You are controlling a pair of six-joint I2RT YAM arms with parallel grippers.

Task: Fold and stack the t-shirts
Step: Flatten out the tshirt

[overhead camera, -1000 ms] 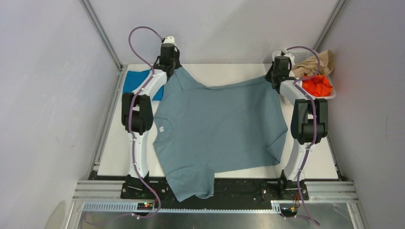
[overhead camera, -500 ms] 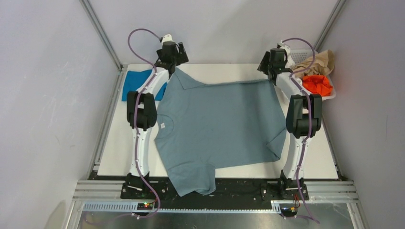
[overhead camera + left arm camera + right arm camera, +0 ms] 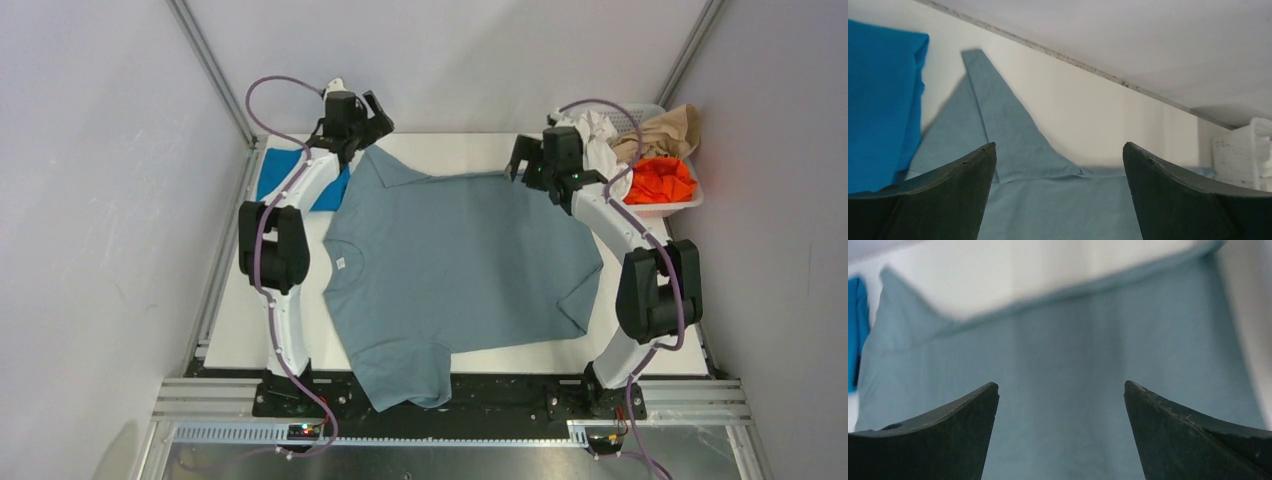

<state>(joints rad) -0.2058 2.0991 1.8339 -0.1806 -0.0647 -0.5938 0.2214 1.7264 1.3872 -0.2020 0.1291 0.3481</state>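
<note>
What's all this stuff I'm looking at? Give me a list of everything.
grey t-shirt: one, dusty grey-blue, spread across the table's middle, one sleeve over the near edge
blue t-shirt: one, bright blue, far left corner
basket: one, white, far right corner
clothes in basket: three pieces, orange, tan, white
table: one, white
left gripper: black, open, over the grey t-shirt's far left corner
right gripper: black, open, over its far edge
</note>
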